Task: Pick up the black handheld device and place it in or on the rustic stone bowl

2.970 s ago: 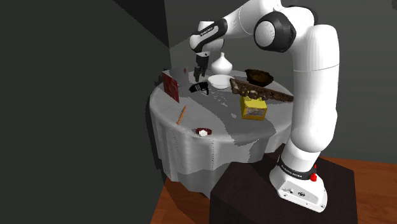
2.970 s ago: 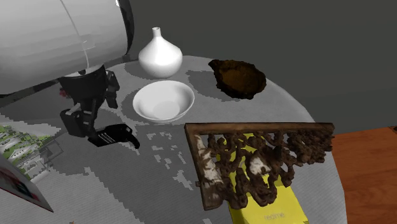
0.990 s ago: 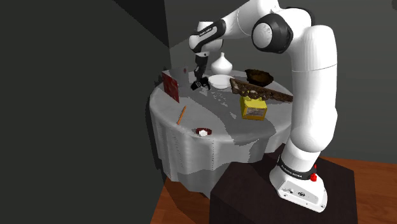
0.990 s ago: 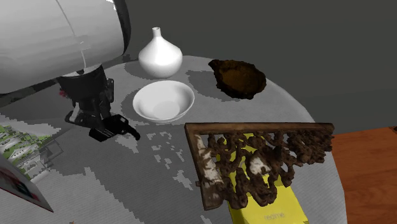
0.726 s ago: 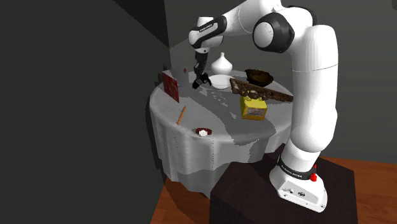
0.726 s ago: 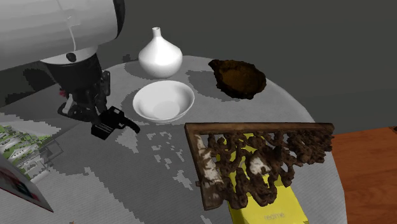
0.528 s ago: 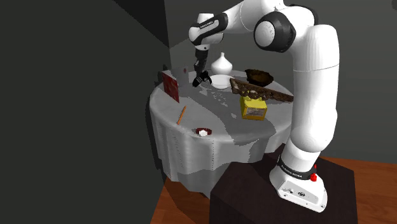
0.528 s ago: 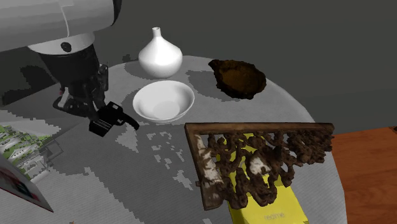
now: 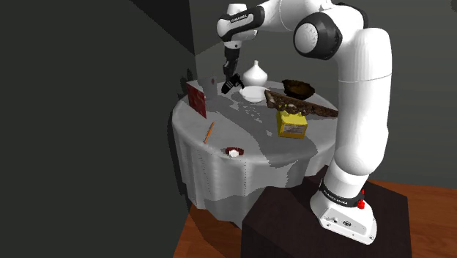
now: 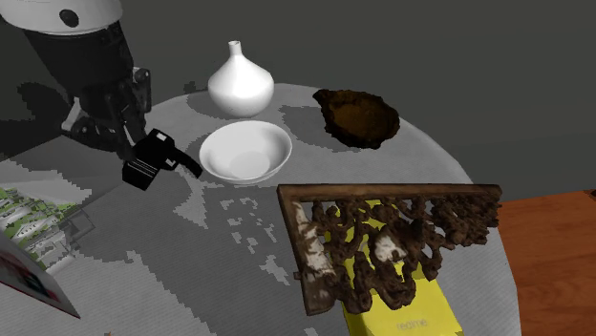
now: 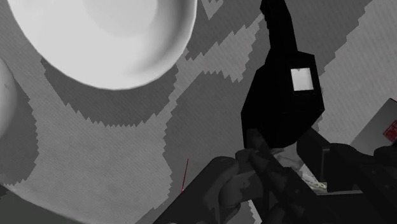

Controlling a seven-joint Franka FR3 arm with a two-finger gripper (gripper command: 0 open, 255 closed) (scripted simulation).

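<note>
Handheld device (image 10: 150, 165) higher, within gripper (image 10: 132, 153)

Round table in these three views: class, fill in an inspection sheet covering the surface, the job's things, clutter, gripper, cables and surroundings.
Surface: round table draped in a grey patterned cloth.
Job's things: black handheld device held above the cloth, beside the white bowl; dark brown bowl stands apart from it and looks empty.
Clutter: white vase, carved wooden frame lying over a yellow box, red booklet, pencil, small red dish.
Gripper: gripper shut on the device.
Cables: nothing seen.
Surroundings: dark grey walls, wooden floor, dark stand.
</note>
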